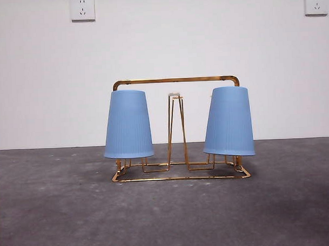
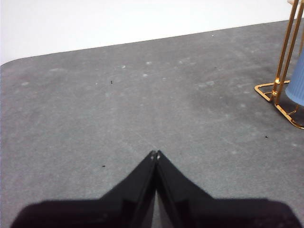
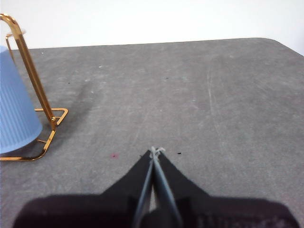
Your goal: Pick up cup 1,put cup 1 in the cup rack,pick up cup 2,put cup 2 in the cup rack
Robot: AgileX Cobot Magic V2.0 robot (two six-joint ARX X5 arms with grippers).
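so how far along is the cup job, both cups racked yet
It looks finished. Both ribbed blue plastic cups, one on the left and one on the right, sit upside down on the gold wire cup rack. Nothing is in hand: the left gripper and right gripper rest shut and clear of the rack. Nothing appears left.
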